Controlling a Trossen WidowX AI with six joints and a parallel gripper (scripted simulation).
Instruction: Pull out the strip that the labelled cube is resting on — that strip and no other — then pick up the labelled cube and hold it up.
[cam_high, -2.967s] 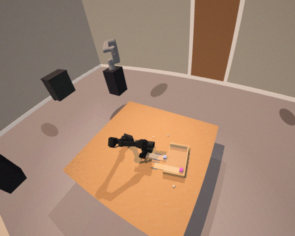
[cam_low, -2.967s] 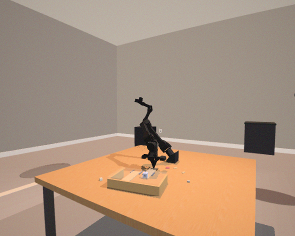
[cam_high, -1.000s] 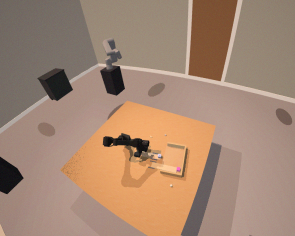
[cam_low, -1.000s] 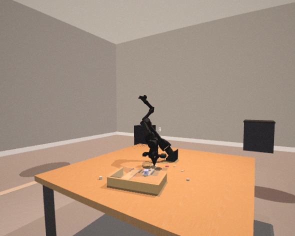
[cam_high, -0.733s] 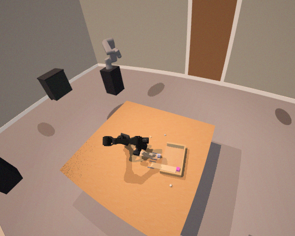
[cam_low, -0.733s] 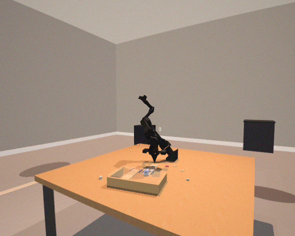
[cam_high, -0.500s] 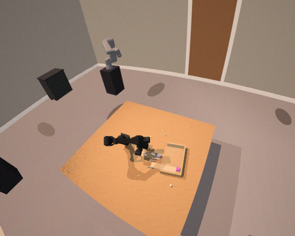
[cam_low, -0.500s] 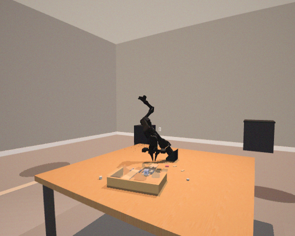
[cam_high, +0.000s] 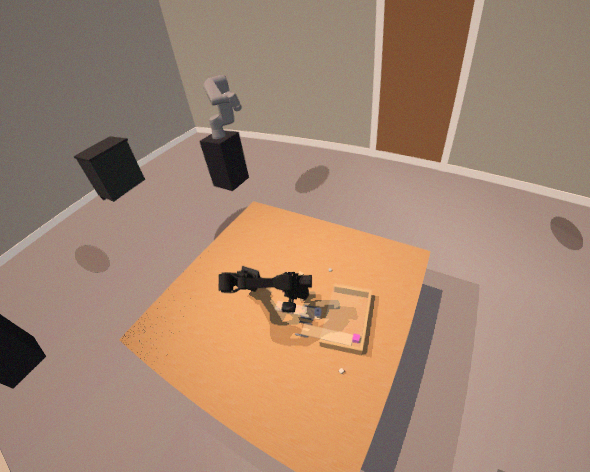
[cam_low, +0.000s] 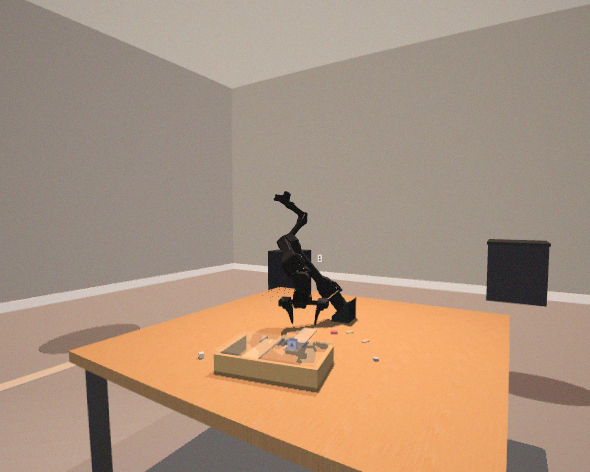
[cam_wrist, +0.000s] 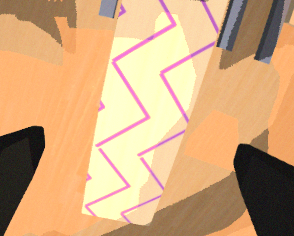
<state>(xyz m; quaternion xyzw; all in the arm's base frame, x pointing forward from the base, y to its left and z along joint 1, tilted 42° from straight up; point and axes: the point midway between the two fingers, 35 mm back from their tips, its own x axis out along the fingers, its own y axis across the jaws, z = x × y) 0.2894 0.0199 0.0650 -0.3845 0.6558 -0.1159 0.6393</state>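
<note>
The labelled blue cube sits at the tray-side end of a pale strip; how much of its base rests on the strip is too small to tell. The strip has pink zigzag lines, and its free end shows whole in the wrist view. My gripper is open and empty above the strip's free end, one finger to each side of it. A second pale strip runs alongside, with a magenta cube at its far end. The wrist view shows no cube.
A low wooden-walled tray borders the strips. Blue-grey bars stand beside the strip. Small white cubes and other small pieces lie on the table around the tray, with a small pink piece near the arm's base.
</note>
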